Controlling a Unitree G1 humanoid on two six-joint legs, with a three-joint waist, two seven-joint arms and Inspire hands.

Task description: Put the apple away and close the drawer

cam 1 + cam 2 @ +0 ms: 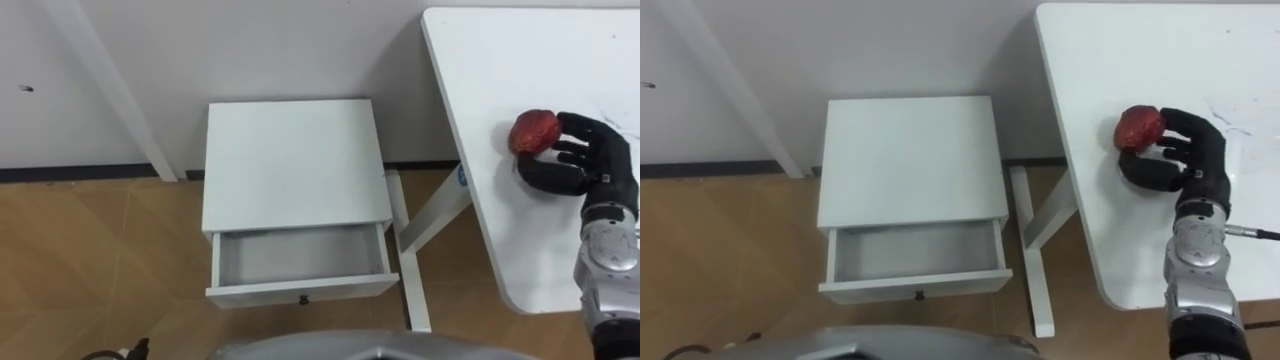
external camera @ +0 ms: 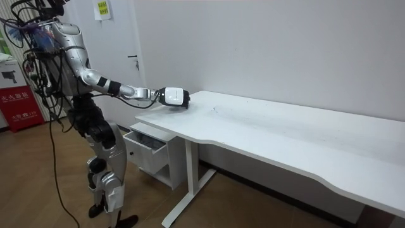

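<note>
Wood-look floor (image 1: 80,250) fills the left of the eye views, and on it a small white cabinet (image 1: 290,160) stands against the wall. Its single drawer (image 1: 300,255) is pulled out toward the robot and holds nothing, so it is ready to take the fruit. The small dark knob (image 1: 303,299) sits at the middle of the drawer's front. Just to the right of the cabinet, the slanted white leg (image 1: 430,225) carries the white table (image 1: 520,230), whose rounded end lies near the cabinet but does not touch it.

On that tabletop, near its left edge, lies the red apple (image 1: 535,131), well apart from the drawer. The right hand (image 1: 585,160) reaches it from the near right. Its dark fingers (image 1: 580,125) curl over the apple's right side and the thumb bends round below it, so the fruit sits in the crook of a closing grasp. The apple appears to rest on the table, not lifted yet.

In the room view the robot stands upright by the cabinet at the table's end, its right arm stretched out level to the tabletop. That stance likely lets it swing the apple over to the drawer without a step. The grasp looks shallow, held mostly at the fingertips, so a round fruit could roll out when raised. Dropping it in and pushing the drawer shut both remain to be done.
</note>
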